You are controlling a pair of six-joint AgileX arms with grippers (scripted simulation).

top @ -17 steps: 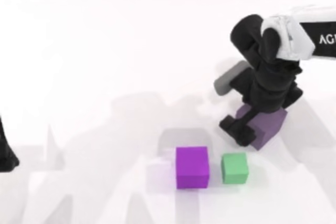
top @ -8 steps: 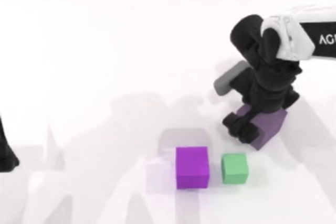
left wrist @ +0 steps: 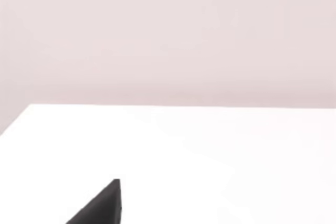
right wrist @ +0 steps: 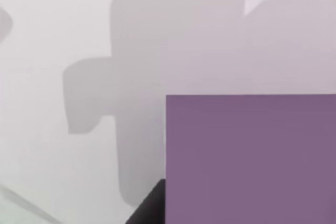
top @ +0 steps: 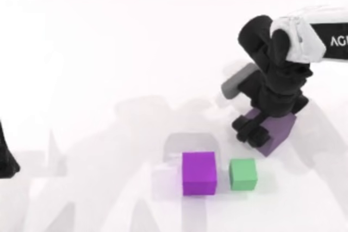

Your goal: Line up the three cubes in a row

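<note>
Right tool (top: 260, 129) clamped on grey-purple cube (top: 278, 130), up-right of green cube (top: 243, 174) and magenta cube (top: 199, 173). Best set squarely beside green, edges aligned. Left tool (top: 6, 161) parked, grip unclear.

Rendered simulation scene, bare white table (top: 109, 52), flat pale backdrop, plain matte cubes (top: 199, 173)

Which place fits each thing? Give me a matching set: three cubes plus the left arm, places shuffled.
Things:
1. small matte green cube
2. medium matte magenta-purple cube
3. large dull greyish-purple cube
4. left arm

Places:
A. under the right claw
B. parked at the table's left edge
C. directly left of the green cube, small gap
D. rightmost of the front pair

Pairs: 1-D, 2-C, 3-A, 4-B
</note>
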